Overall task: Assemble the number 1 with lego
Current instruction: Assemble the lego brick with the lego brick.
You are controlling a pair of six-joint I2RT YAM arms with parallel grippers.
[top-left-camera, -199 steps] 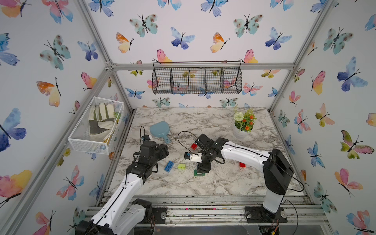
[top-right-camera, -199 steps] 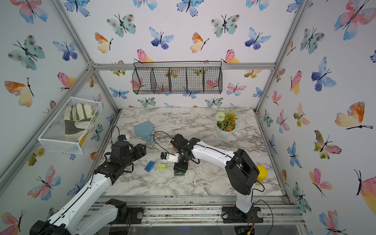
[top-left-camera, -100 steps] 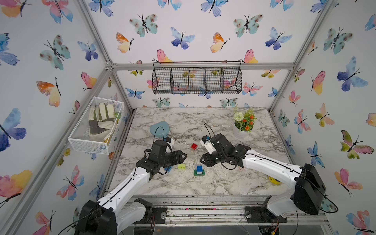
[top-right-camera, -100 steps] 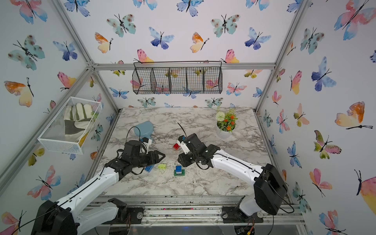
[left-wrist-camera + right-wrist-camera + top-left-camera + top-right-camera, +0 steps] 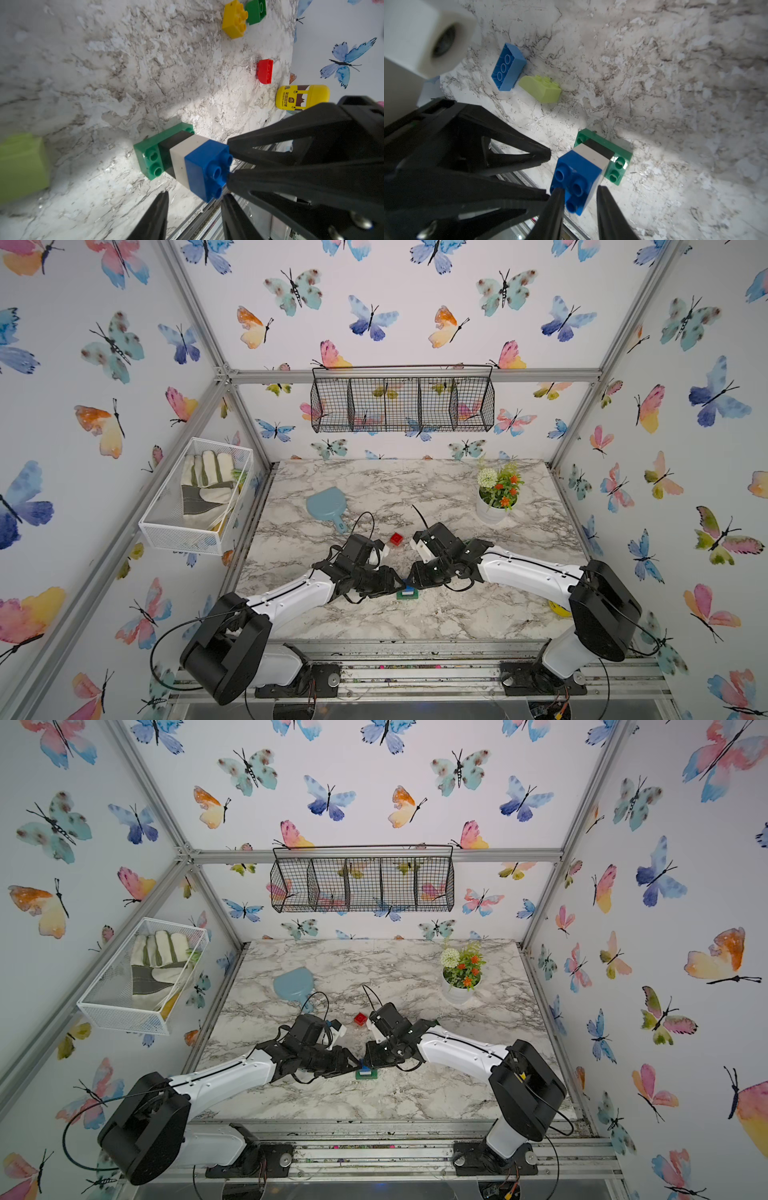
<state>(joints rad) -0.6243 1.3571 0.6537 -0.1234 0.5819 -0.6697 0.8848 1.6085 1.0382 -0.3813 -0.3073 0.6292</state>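
Two tools: the left has come in from well apart and both now meet at the stack [image 5: 407,592], front middle of the bench [image 5: 104,62].
Right tool [image 5: 579,189]: jaws narrowed onto the blue brick [image 5: 577,172], one finger on each side of its top.
Left tool [image 5: 195,193]: jaws partly closed, tips just beside that brick, gripping nothing.
Stack: blue on white on black on the green base brick [image 5: 149,149], upright.
Meaning: probably seating the top brick; the lime brick [image 5: 542,91] and red brick [image 5: 265,71] lie unused.

A pale blue scoop [image 5: 328,504] and potted flowers [image 5: 496,493] sit apart on the marble tabletop [image 5: 415,489]; a white basket [image 5: 183,533] holds a glove [image 5: 205,485].
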